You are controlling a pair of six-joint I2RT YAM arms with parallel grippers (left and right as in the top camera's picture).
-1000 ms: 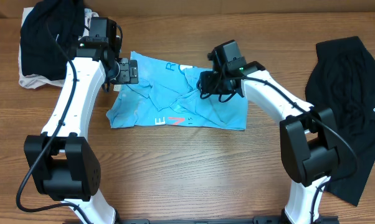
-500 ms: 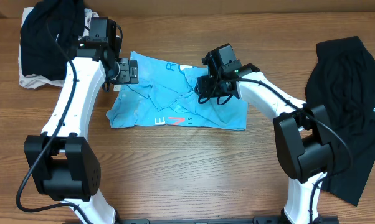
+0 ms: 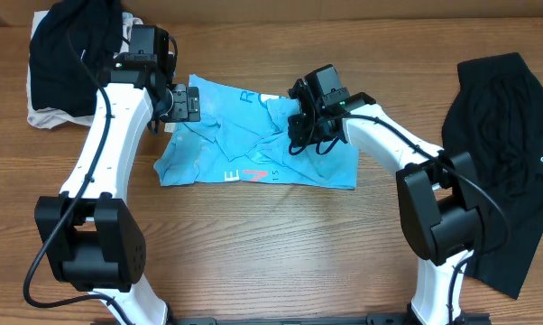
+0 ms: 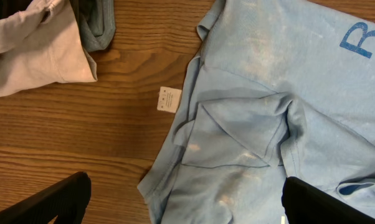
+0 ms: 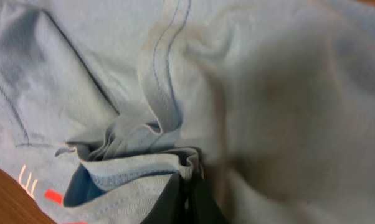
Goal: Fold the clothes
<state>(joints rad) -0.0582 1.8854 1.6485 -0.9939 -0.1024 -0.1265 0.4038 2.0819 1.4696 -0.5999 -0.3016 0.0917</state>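
While the wooden table is carrying the crumpled light blue T-shirt at its centre, the right gripper, half open 1 second ago, is now pinching a bunched fold at the shirt's middle, likely starting a fold. The left gripper is hovering wide open, empty. A blue "R", white "E" and red "7" are showing; a small tag is unreadable.

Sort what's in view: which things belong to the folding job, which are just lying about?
Job: light blue lettered cotton T-shirt, pinched by right hand; black fabric heap, far left; beige cloth beneath it; black garment, far right.
Lying about: small white paper tag on wooden table.
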